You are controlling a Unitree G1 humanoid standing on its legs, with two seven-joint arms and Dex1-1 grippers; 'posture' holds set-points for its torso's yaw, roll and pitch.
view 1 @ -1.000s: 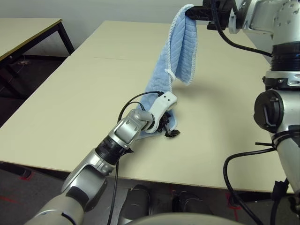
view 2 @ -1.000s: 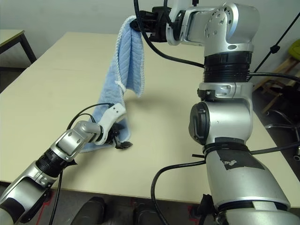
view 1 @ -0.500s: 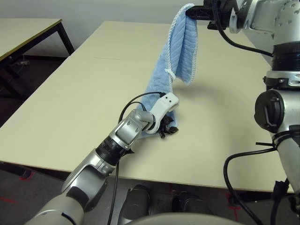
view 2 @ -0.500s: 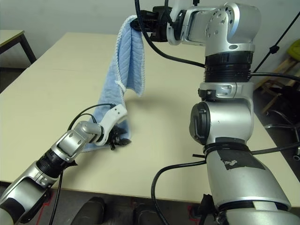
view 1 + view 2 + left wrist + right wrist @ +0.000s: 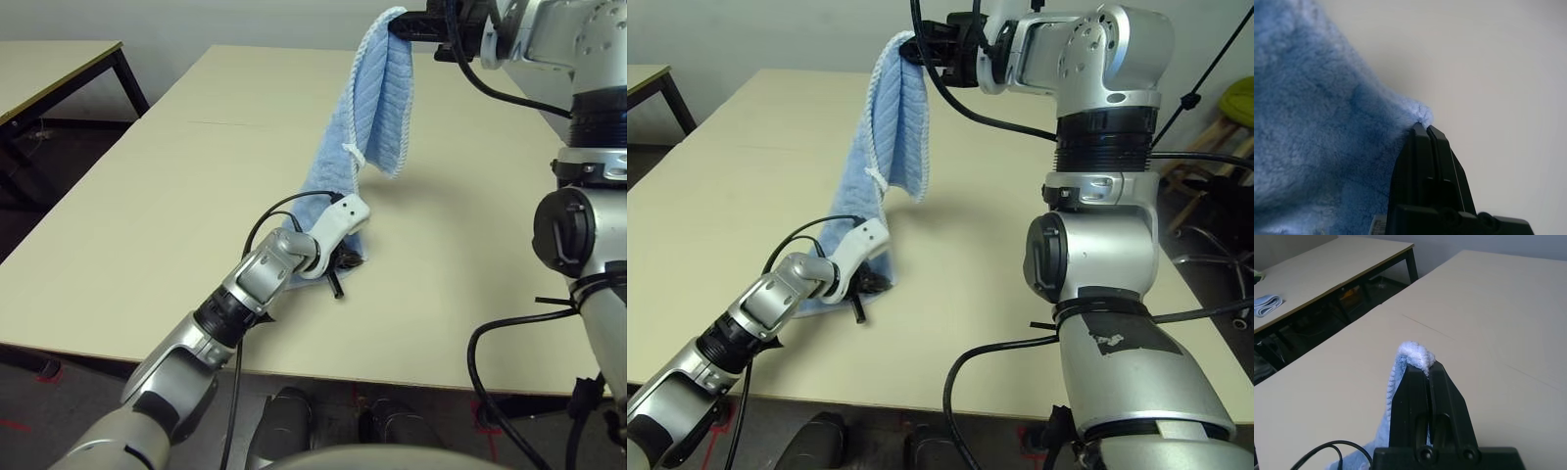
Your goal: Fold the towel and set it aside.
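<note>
My right claw (image 5: 1428, 366) grips the towel (image 5: 884, 127) up high; my left claw (image 5: 1423, 126) pinches its low corner near the surface (image 5: 441, 284). Towel hangs between them, unfolded. Folding and setting aside both remain, I'd judge.

Pale blue towel (image 5: 377, 98) with white edging

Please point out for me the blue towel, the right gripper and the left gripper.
Towel (image 5: 380, 98): left eye view, on its hanging upper part.
Right gripper (image 5: 1428, 366): right wrist view, between its fingertips.
Left gripper (image 5: 1423, 126): left wrist view, between its fingertips.
</note>
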